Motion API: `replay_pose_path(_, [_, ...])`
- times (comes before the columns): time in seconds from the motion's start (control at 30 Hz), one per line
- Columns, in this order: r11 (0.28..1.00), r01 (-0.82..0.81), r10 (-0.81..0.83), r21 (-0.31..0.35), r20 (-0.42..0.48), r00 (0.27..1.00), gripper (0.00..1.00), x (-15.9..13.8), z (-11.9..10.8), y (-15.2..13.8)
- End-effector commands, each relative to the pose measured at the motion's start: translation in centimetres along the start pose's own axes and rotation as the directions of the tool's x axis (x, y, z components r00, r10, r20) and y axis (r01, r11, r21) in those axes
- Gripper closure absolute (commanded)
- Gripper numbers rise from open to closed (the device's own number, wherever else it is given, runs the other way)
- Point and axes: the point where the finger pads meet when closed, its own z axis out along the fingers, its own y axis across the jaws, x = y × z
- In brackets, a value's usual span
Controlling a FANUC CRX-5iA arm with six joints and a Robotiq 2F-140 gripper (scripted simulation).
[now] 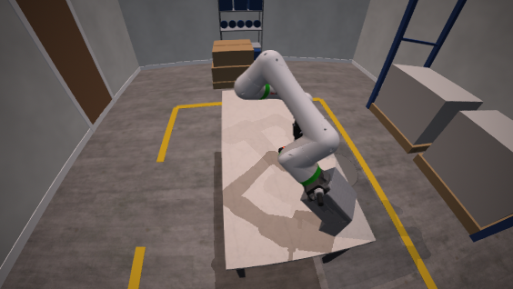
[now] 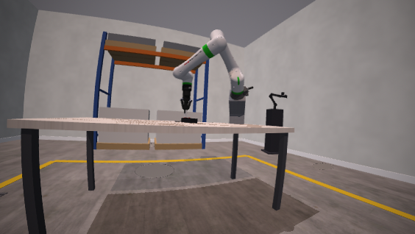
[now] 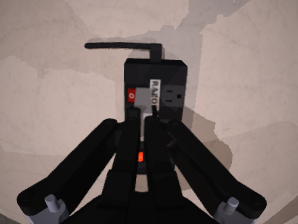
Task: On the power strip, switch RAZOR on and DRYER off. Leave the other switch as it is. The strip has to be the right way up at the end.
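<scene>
Black power strip [image 3: 154, 90] fills mid wrist view, lying flat on pale wood table [image 3: 53, 43], face up. Long axis runs up-down in frame; cord [image 3: 123, 46] leaves far end and bends off to the left. Red rocker [image 3: 132, 95] at strip's left edge, white label patch [image 3: 156, 91] mid, socket [image 3: 174, 96] to the right. A small orange-red spot [image 3: 140, 156] shows low between the fingers, cannot tell what it is. Gripper [image 3: 148, 123] fingers nearly closed, a narrow gap left, nothing between them; tips point at strip's near half, over/at the label area. Contact w/ strip cannot be told from here.

Top view: arm [image 1: 291, 109] bends over the table [image 1: 255, 236] and hides strip almost entirely; only a tiny red speck by the elbow. Shows table layout, grey pedestal [image 1: 338, 200] at table's near right corner, yellow floor line [image 1: 165, 136]. No strip detail.

Exterior view: side-on, low. Strip [image 2: 189, 119] reads as a thin dark slab on table [image 2: 147, 126] top, about mid-length. Gripper [image 2: 185, 108] hangs vertical straight above it, tips just over strip; gap vs touch not resolvable. Blue rack [image 2: 98, 88] behind.
</scene>
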Motion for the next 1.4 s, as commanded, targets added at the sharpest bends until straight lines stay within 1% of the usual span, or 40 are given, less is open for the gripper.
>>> replay_pose_path(0.0, [1.000,0.000,0.000,0.000,0.000,1.000,1.00,0.02,-0.01,-0.01])
replay_pose_path(1.37, [1.000,0.000,0.000,0.000,0.000,1.000,1.00,0.02,0.91,-0.01])
